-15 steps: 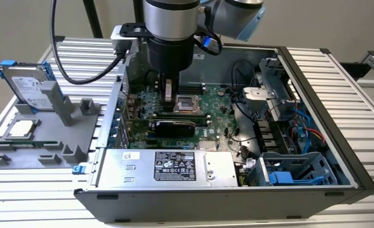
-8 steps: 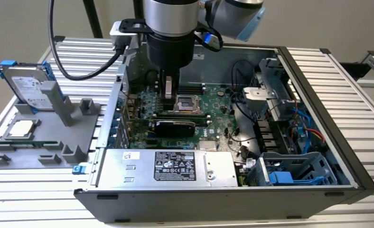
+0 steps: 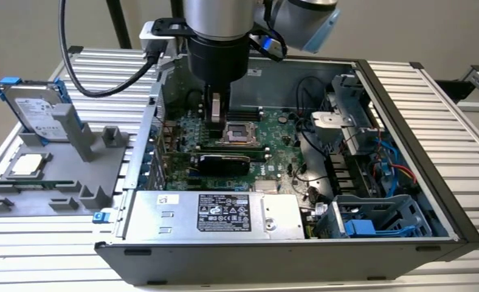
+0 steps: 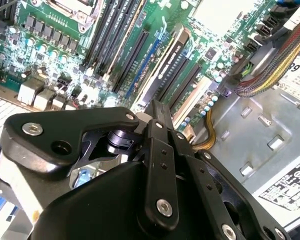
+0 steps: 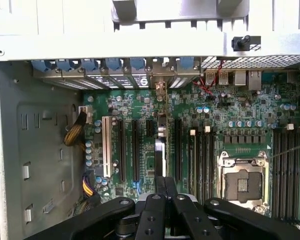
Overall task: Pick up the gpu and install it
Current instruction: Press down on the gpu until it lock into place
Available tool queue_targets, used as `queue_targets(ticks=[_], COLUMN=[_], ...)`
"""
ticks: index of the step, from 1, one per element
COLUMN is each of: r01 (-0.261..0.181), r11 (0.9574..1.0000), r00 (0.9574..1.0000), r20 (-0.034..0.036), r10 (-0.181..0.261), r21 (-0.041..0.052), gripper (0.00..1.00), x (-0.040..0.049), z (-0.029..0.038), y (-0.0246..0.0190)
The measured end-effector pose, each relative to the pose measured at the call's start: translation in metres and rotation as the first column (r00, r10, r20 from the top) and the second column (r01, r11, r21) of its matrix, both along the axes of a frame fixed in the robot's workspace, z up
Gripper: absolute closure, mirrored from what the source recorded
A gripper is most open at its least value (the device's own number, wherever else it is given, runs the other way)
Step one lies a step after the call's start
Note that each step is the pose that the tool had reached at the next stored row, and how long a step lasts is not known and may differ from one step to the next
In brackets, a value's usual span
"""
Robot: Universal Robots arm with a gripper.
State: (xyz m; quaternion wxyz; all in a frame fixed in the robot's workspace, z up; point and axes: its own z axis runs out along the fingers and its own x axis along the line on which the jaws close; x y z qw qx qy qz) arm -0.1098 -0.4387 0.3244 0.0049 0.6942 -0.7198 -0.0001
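- Gripper (image 3: 215, 126) hanging from the arm inside the open computer case (image 3: 402, 82), fingers pressed together with nothing seen between them.
- The gpu (image 3: 222, 163) standing on edge on the motherboard (image 3: 284, 131), black cooler facing the near side, just far of the power supply (image 3: 215, 213).
- In the exterior view, fingertips raised above the board near the CPU socket (image 3: 241, 131), a clear gap away from the gpu, which sits on the near side of them.
- In the first wrist view, gpu (image 5: 160, 150) seen edge-on among the expansion slots, running straight out from the closed gripper (image 5: 160, 184).
- In the second wrist view, same card (image 4: 170, 65) just past the tip of the gripper (image 4: 157, 107).
- Outside the case, toward the exterior view's left: grey fixture tray (image 3: 57, 182) with a hard drive (image 3: 37, 112) propped upright at its far end.
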Motion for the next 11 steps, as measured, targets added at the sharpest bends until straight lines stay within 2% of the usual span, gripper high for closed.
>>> queue_targets(ticks=[11], r01=[0.0], r11=[1.0], r00=[1.0], r20=[0.0], r10=[0.0], r21=[0.0], gripper=[1.0], x=[0.0], z=[0.01], y=[0.0])
